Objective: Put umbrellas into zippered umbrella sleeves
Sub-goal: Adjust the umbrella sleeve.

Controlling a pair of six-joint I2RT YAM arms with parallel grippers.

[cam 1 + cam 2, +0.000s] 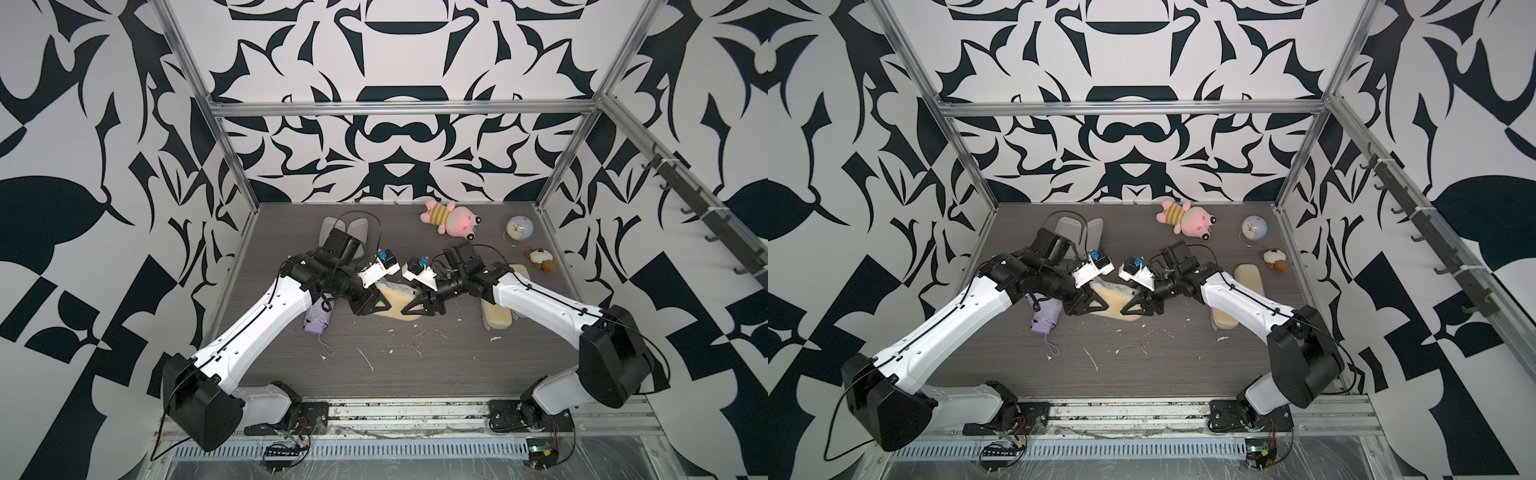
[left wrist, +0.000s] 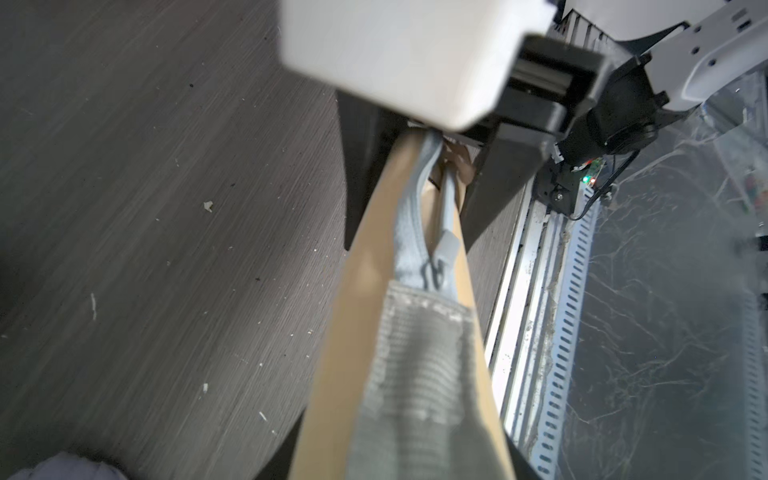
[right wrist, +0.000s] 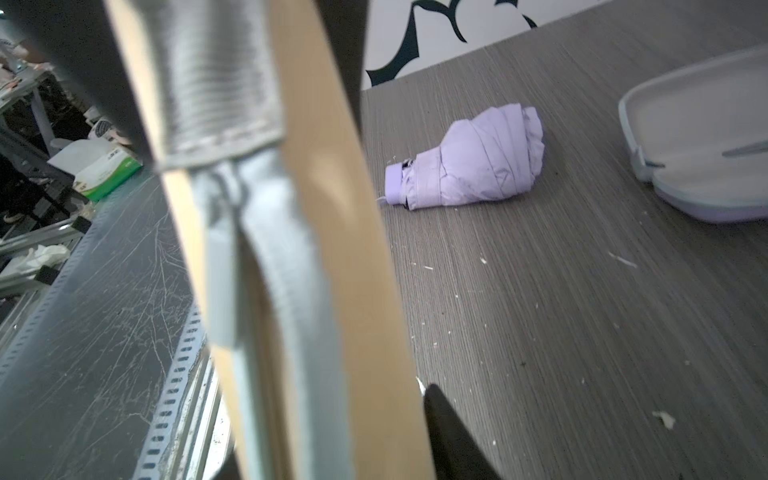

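Observation:
A beige zippered sleeve [image 1: 397, 309] hangs between both grippers at the table's middle. My left gripper [image 1: 380, 309] is shut on one end and my right gripper [image 1: 415, 309] on the other. In the left wrist view the sleeve [image 2: 353, 332] runs away from me; its grey zipper slider [image 2: 432, 270] sits partway along, and the zip gapes beyond it over beige fabric [image 2: 455, 166]. A black finger [image 3: 453, 436] of the right gripper presses the sleeve's side. A lavender umbrella [image 1: 318, 322] [image 3: 469, 166] lies loose on the table under the left arm. An open lavender sleeve [image 1: 332, 226] [image 3: 702, 137] lies at the back left.
Two more beige sleeves [image 1: 496, 318] [image 1: 519, 272] lie under the right arm. A pink plush toy [image 1: 451, 220], a small round clock [image 1: 517, 230] and a brown-and-white plush [image 1: 540, 259] sit at the back right. White scraps [image 1: 365, 357] dot the wooden table. Metal frame posts line the sides.

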